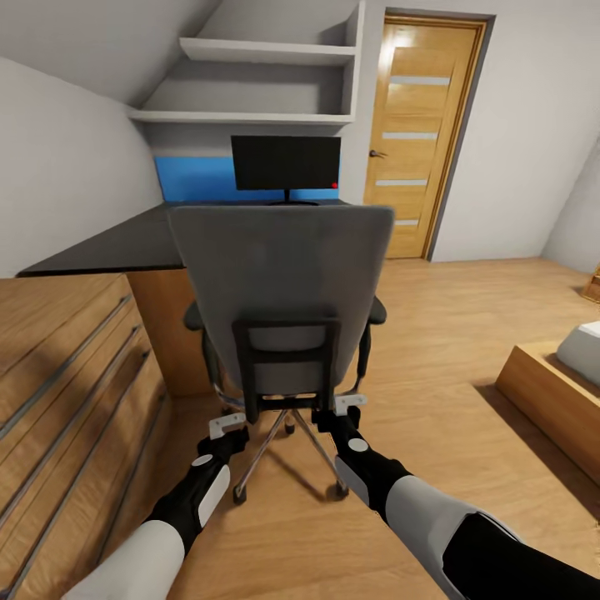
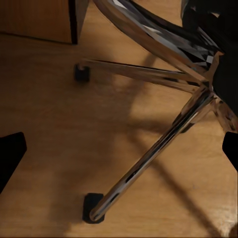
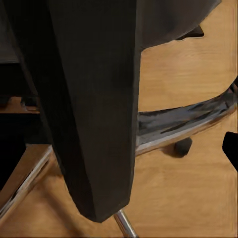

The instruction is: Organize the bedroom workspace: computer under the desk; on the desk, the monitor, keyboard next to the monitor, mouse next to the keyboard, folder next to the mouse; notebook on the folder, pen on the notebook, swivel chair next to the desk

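The swivel chair faces the desk, its grey backrest turned to me and hiding the seat. Beyond it the black monitor stands on the dark desk top. My left gripper is open, low by the chair's left rear; in the left wrist view it hovers over the chrome legs and castors. My right gripper is open at the right side of the black back frame. Between its spread fingertips in the right wrist view stands that black strut, untouched.
A wooden drawer unit runs along the left, close to my left arm. Wall shelves hang above the desk. A wooden door is at the back right, and a bed corner at the right. Wooden floor lies between.
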You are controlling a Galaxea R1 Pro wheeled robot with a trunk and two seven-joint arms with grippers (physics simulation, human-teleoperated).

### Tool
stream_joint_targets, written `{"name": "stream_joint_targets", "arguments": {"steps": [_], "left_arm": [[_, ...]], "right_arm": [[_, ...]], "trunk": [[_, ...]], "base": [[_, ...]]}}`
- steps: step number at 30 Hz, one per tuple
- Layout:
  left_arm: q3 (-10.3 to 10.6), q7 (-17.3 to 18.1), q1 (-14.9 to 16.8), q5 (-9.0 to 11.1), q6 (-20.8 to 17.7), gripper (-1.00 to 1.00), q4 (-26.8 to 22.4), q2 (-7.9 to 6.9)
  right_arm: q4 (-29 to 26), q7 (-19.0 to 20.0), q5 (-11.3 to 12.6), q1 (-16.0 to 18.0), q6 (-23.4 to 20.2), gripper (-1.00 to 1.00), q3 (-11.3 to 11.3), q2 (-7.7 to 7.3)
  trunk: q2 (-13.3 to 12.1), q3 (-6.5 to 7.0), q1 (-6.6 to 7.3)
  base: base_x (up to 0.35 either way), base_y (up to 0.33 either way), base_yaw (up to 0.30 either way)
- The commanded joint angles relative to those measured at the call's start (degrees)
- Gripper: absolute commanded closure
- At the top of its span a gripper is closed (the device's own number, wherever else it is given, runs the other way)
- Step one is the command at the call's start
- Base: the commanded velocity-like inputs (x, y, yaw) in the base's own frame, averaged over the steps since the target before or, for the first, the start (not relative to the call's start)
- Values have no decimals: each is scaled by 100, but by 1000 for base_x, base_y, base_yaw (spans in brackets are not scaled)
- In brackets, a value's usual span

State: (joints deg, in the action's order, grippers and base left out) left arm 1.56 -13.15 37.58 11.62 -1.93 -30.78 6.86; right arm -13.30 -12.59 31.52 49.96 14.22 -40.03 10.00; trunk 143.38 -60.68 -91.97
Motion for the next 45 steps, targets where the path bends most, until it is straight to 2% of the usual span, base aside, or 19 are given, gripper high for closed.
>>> {"name": "stream_joint_targets", "arguments": {"steps": [1,20,32,45], "left_arm": [[29,-11,4,25,-18,-100,-24,0],[21,-4,4,33,-26,-100,-24,-30],[20,4,4,33,-27,-100,-24,-68],[20,6,4,33,-27,-100,-24,-72]], "right_arm": [[3,-27,45,5,20,-100,-49,0],[3,-27,47,5,20,-100,-49,0],[3,-26,46,5,20,-100,-49,0],[-2,-24,11,5,20,-100,-49,0]], "trunk": [[2,-3,-1],[2,-1,-1],[2,-1,-1],[2,-1,-1]], "base": [[273,-172,-110],[276,-170,-15],[313,-14,4],[317,0,113]]}}
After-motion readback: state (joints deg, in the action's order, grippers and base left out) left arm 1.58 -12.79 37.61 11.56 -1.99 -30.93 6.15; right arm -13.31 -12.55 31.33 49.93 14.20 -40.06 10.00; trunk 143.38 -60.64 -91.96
